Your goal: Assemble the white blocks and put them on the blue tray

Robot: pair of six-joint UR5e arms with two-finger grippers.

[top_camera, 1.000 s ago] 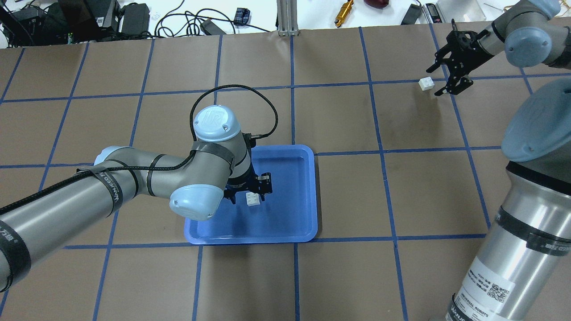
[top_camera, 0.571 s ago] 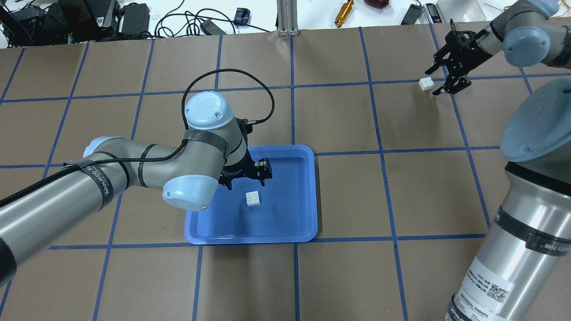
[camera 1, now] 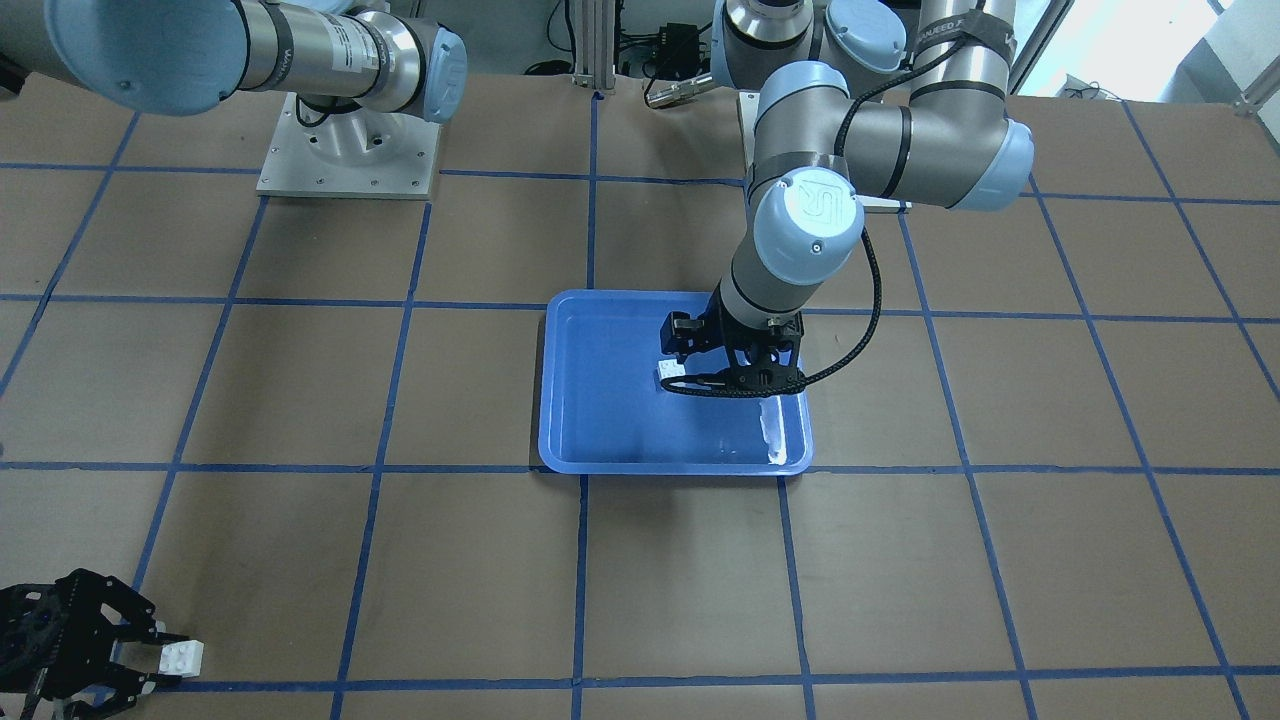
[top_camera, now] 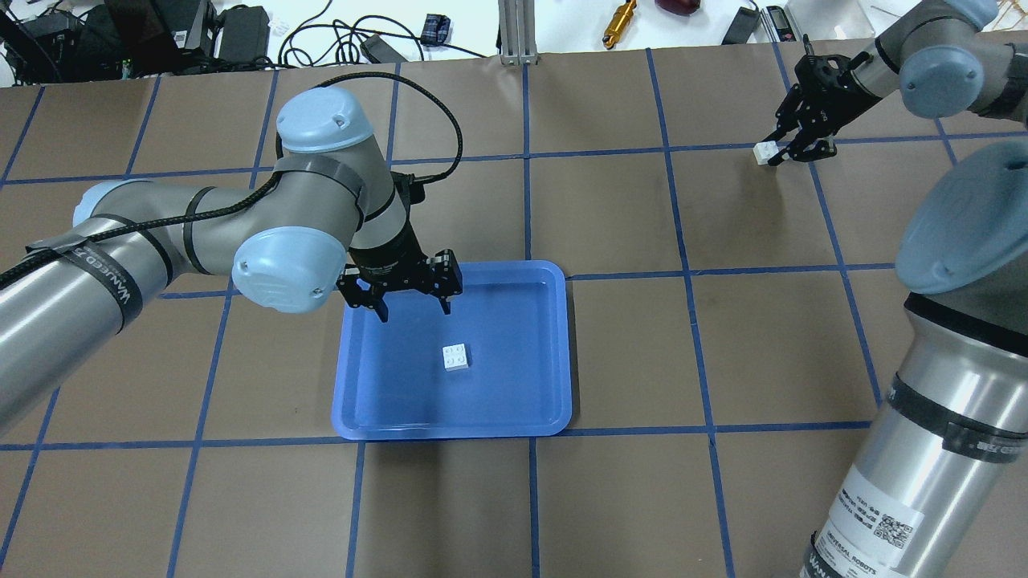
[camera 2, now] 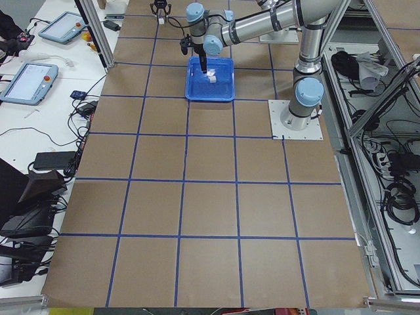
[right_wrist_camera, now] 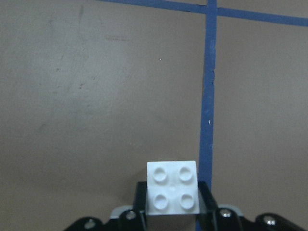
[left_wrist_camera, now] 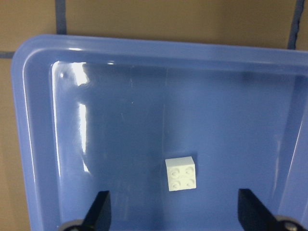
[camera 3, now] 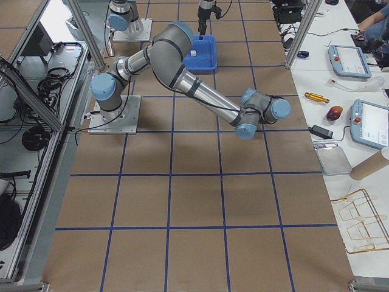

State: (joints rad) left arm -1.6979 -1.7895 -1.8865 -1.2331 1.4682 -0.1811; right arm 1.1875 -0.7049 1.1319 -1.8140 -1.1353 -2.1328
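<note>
Left gripper hanging wide open, empty, over blue tray far rim; white block lying mid-tray, room all round. Right gripper clamping second white block beside tape line

- Table: brown paper surface crossed by blue tape grid lines.
- Blue tray: lies flat near the table's centre.
- Metal base plate: on the near right.

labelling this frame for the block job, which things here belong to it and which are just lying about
Job:
blue tray
white block lying in it
second white block, held by the right gripper
left gripper, open over the tray

Lying about:
brass tool
black adapter
</note>
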